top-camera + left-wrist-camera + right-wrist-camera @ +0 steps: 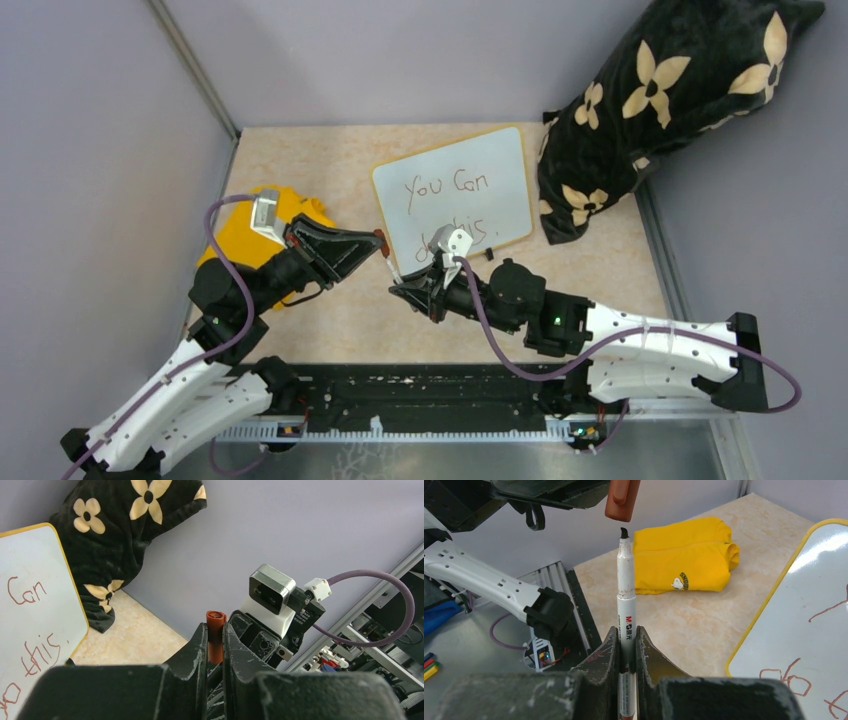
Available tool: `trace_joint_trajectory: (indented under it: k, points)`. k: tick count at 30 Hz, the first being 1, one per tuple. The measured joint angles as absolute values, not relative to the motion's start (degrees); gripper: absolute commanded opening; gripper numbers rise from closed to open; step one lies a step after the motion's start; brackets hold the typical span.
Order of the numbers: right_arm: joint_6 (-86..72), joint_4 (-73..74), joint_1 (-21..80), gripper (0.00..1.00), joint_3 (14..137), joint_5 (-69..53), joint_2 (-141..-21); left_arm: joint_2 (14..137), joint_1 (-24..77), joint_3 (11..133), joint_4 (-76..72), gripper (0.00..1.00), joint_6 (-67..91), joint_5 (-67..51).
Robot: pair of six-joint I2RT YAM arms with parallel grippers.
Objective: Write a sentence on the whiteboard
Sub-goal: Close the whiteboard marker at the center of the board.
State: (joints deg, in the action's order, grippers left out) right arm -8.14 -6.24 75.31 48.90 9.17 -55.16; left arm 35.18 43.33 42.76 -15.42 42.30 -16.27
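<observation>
Lilac-grey walls close in a beige, stone-patterned desk. The whiteboard lies at its far middle, with the sentence "You Can / do this." on it in reddish-brown. The left jaws pinch a reddish-brown cap. The right jaws are clamped on a white marker, its dark tip bare and just under the cap, not touching it. A yellow cloth lies left of the board and a flowered black pillow to its right.
</observation>
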Motion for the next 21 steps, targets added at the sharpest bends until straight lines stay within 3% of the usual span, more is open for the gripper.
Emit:
trace_joint_trajectory:
  k: [21]
  points:
    - [-8.16, -6.48, 75.31, 0.00, 48.90, 9.10, -53.65, 34.74, 43.33, 42.70, -14.98, 0.00, 41.91, -13.63]
